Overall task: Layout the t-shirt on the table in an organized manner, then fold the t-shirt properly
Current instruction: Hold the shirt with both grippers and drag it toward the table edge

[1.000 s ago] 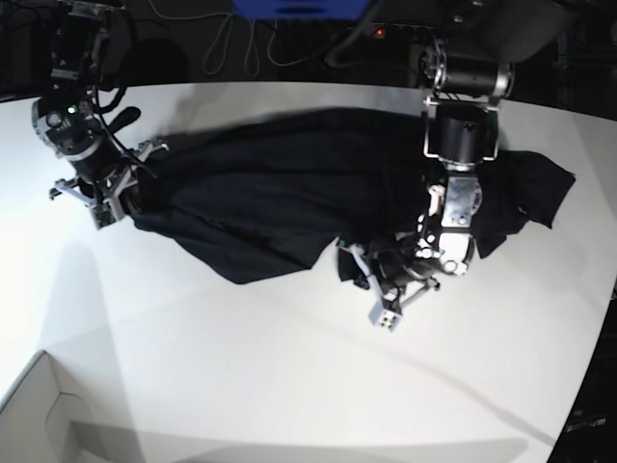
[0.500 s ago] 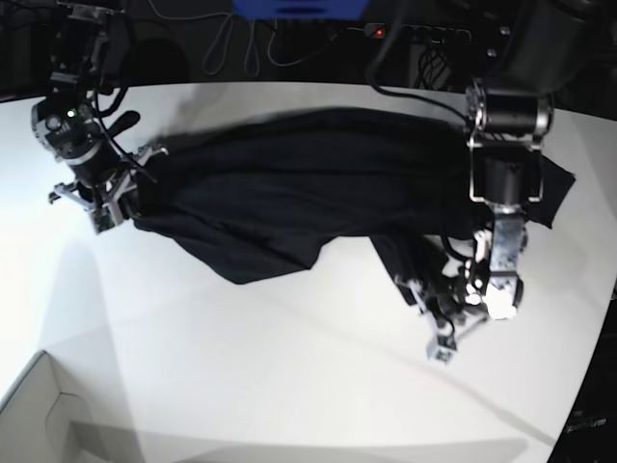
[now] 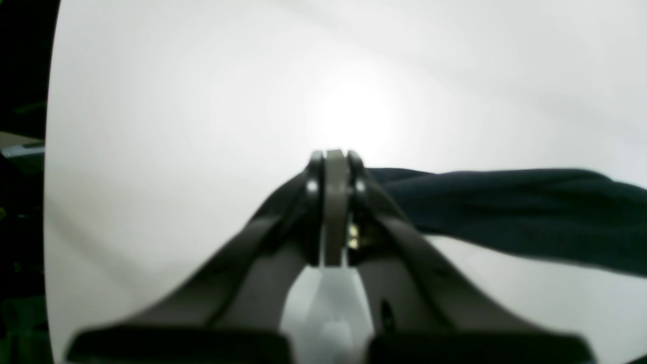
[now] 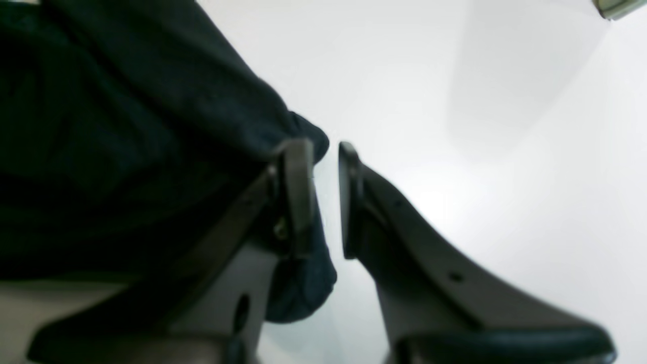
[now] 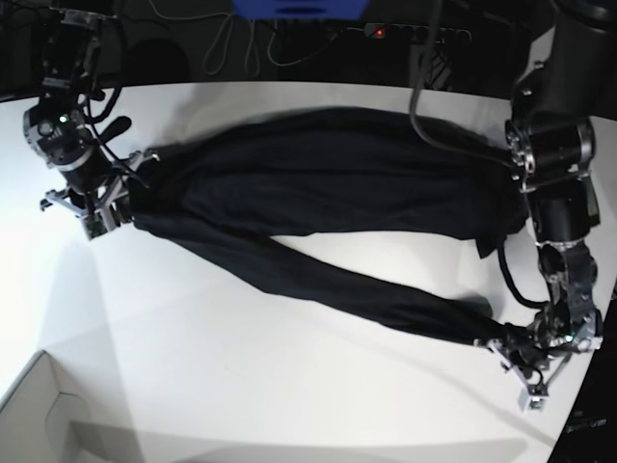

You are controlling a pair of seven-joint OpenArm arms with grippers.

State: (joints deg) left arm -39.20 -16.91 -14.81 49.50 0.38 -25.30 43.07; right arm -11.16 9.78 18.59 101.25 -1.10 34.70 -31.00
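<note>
t-shirt [image 5: 318, 193] stretched across table [image 5: 289, 386], both tools gripping.

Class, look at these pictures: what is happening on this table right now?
A two-armed robot is spreading a black t-shirt on the white table. The left hand is shut on one edge near the table's front edge; the right hand pinches fabric at the opposite end. The shirt lies stretched but twisted, not yet flat.

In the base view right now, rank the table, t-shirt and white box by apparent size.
1. Table, which fills most of the frame.
2. T-shirt, stretched across the table between the two grippers.
3. White box, but it is cut off at the corner, so its full size is unsure.
</note>
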